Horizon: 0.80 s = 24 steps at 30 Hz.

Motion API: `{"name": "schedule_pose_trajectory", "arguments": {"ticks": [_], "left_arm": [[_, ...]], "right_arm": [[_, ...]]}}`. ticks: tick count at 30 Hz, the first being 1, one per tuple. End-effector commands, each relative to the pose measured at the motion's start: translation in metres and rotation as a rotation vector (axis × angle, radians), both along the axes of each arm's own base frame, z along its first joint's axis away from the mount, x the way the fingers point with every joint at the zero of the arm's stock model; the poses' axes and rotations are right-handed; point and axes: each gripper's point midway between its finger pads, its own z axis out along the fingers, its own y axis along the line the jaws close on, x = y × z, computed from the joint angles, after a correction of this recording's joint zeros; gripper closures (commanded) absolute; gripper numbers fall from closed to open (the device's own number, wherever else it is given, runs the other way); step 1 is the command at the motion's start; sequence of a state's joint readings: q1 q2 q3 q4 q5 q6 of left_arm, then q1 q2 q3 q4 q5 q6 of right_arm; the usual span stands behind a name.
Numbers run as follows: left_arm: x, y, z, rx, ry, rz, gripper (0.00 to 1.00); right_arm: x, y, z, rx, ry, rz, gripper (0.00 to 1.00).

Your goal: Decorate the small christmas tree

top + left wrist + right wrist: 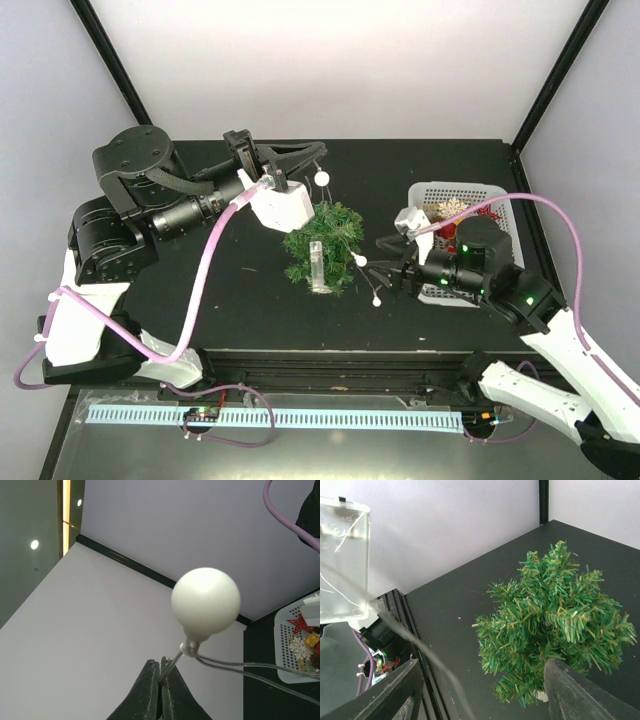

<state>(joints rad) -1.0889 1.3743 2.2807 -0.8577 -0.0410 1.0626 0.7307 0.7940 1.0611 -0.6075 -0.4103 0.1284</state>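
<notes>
Left wrist view first: the left fingers [161, 675] are pinched fully closed on a thin clear wire [176, 660], right below a round white bulb [205, 602] that sticks up above them. More of that wire runs off toward the white plastic mesh basket [286, 655] of ornaments.

From the top camera, that bulb sits just past the far edge of the small bushy dark-green christmas tree [323, 238]. The tree is mid-tabletop and looks upright, so its long axis is vertical and we're looking down on the crown. Two more white bulbs [361, 260] of the string hang in the air just right of the tree.

The right fingers [481, 664] are spread wide with nothing between them, and the tree is straight ahead through the gap, near but apart. A clear plastic battery box [342, 560] shows at the upper left of that view. Wire passes one finger, can't tell if it touches.

My read: the tree lies just beside the left fingers, toward the near side and a bit right. The left arm is closer and has the bulb, so the bulb probably needs to come in over the crown. Snagging the wire could tip the tree.
</notes>
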Motion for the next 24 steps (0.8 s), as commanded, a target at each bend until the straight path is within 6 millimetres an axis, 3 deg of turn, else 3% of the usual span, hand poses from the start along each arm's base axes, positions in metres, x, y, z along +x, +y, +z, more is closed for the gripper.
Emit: {"name": "schedule_pose_trajectory", "arguments": {"ticks": [1,9,13,15,20,24], "left_arm": [[0.000,0.007,0.013,-0.042,-0.025,0.023,0.98],[-0.002,0.009,0.015,-0.046,-0.019,0.018,0.98],[-0.002,0.010,0.016,-0.048,-0.020,0.021,0.98],[-0.002,0.011,0.016,-0.050,-0.018,0.023,0.98],[0.001,0.018,0.020,-0.064,-0.028,0.046,0.99],[0.006,0.028,0.024,-0.080,-0.040,0.084,0.98]], "right_arm": [[0.006,0.010,0.020,0.023,-0.094,-0.005,0.32],[-0.004,0.065,0.005,0.029,-0.064,0.145,0.31],[-0.004,0.087,-0.001,0.015,-0.064,0.172,0.36],[0.000,0.095,-0.005,0.000,-0.061,0.161,0.47],[0.014,0.089,-0.015,-0.040,-0.063,0.070,0.97],[0.013,0.067,-0.013,-0.031,-0.083,0.005,0.99]]}}
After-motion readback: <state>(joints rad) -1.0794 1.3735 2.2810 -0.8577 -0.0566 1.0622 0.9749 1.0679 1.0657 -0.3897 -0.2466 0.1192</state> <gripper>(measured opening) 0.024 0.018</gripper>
